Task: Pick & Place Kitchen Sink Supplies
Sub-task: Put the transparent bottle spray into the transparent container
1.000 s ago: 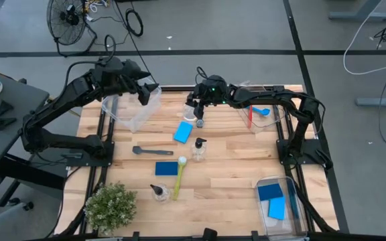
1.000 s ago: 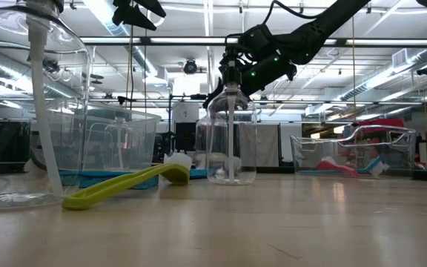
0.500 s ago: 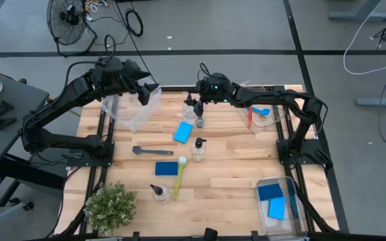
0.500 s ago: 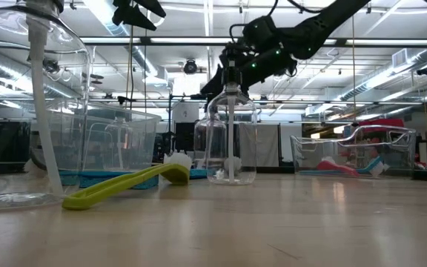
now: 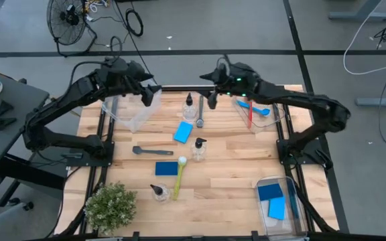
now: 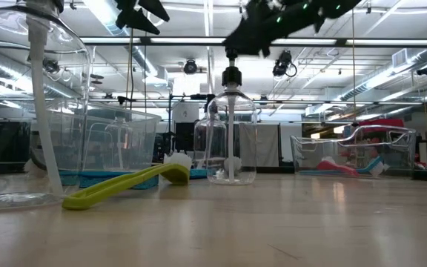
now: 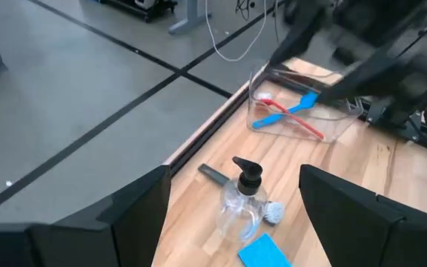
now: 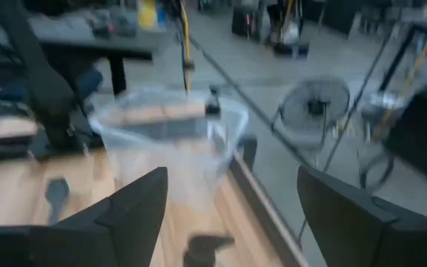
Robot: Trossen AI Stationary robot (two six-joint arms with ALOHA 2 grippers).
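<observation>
Right pincer: fingers apart, empty, raised well above the far bottle's black top.
Far bottle: upright on the counter, free of any grip (probably set there on purpose).
Left pincer: fingers apart, hanging over the clear bin, apparently waiting.
Other supplies: blue sponge, second bottle, yellow-green brush lie mid-counter, unsorted.
</observation>
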